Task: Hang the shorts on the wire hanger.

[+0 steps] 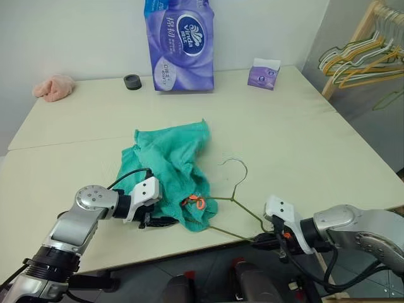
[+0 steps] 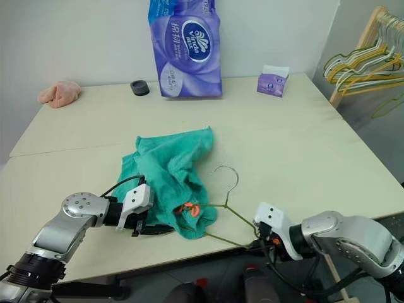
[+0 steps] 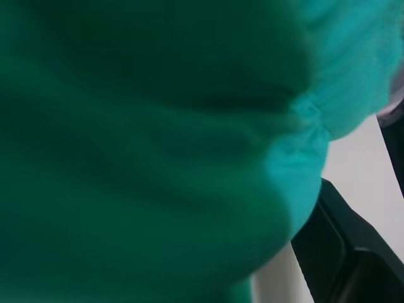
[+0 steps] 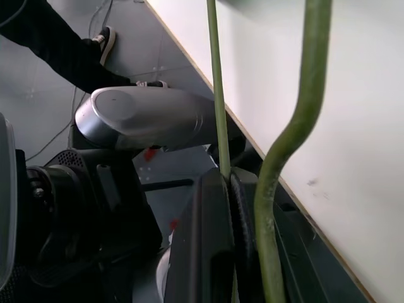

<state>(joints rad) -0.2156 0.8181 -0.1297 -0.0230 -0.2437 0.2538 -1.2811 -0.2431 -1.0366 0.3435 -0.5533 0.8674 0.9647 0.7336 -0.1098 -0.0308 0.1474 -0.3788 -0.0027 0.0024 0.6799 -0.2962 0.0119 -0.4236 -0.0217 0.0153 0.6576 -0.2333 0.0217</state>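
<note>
R claw (image 1: 264, 240) pinching wire hanger (image 1: 235, 201) corner; L claw (image 1: 156, 221) spread, touching shorts (image 1: 170, 167).

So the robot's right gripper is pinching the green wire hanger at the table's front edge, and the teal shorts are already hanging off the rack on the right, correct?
Not quite. The right gripper does pinch the wire hanger at the table edge, but the shorts lie crumpled on the table by the left gripper, as the left eye view shows. The rack holds only other hangers.
</note>
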